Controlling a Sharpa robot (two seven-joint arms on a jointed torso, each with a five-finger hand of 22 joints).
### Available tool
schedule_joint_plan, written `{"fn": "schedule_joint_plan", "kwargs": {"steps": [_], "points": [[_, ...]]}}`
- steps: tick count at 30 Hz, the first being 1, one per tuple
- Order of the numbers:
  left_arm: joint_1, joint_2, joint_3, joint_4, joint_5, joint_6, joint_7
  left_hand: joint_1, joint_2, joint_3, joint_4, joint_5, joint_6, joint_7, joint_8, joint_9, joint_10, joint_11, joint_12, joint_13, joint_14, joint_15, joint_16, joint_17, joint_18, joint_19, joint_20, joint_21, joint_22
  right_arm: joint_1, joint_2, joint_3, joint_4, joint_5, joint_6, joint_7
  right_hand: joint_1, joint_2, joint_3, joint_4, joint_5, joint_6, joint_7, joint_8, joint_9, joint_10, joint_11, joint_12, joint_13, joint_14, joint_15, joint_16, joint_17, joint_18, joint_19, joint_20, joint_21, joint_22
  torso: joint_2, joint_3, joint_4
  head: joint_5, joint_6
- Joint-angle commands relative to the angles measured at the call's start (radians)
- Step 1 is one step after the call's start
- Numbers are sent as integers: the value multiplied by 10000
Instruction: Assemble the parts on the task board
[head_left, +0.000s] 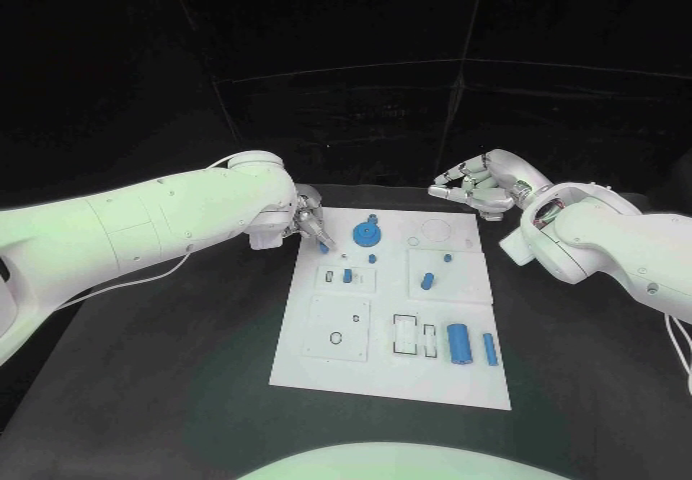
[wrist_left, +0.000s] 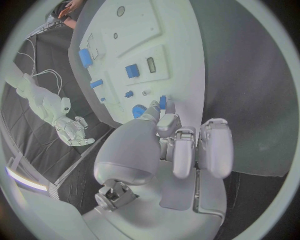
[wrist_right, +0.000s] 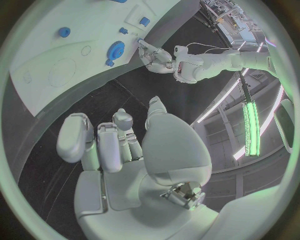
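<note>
The left hand (head_left: 306, 225) is pinching a small blue plastic peg (wrist_left: 162, 102) at the white rectangular task board's (head_left: 325, 350) corner; a loose pinch risks dropping it. The right hand (head_left: 483, 185) is hovering, fingers loosely curled, holding nothing.

Task board (head_left: 325, 350) white. Parts (head_left: 459, 343) on it blue. Tabletop (head_left: 188, 350) black. Arms (head_left: 144, 225) white. Left hand (head_left: 306, 226) and right hand (head_left: 480, 183) silver.
</note>
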Motion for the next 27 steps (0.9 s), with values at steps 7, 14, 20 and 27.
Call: {"fn": "schedule_joint_plan", "kwargs": {"steps": [7,14,20,27], "points": [[35,-653,11,1111,460,-986,3,108,89,435,-426,35,49,-57,104,167,140,-14,107,66,1057,-85,31,2634,10,82,-65,-42,712,19,-51,5,54,23,40,9,9,126,10,-2,54,-56,7,72,0,-40,12,32,14,450,60,-59,359,205,-53,6,-41,-8,14,-5,-6,22,-1],[-45,-1131,-4,1912,536,-1615,-55,78,94,506,-463,35,46,-67,147,205,173,-25,138,90,1057,-96,31,2634,6,95,-74,-30,731,19,-84,5,57,23,44,-7,7,130,4,-1,54,-54,7,74,0,-50,11,22,1,447,59,-69,347,207,-57,5,-47,-20,-5,-6,17,50,-51],[-248,-1497,-13,2492,410,-2303,-59,31,69,553,-492,34,40,-74,192,244,198,-33,161,108,1057,-106,31,2634,4,106,-84,-22,744,19,-97,5,52,23,53,-10,7,130,4,-1,54,-54,7,74,0,-50,11,22,1,447,59,-69,347,207,-57,5,-47,-20,-3,-12,27,48,-81],[-430,-1696,-20,2946,64,-2724,-94,-65,47,600,-496,34,36,-82,250,292,206,-40,160,100,1057,-115,31,2634,2,113,-94,-19,750,19,-104,5,45,23,46,-53,7,130,4,-1,54,-54,7,74,0,-50,11,22,1,447,59,-69,347,207,-57,5,-47,-20,-1,-11,7,100,-98]]}}
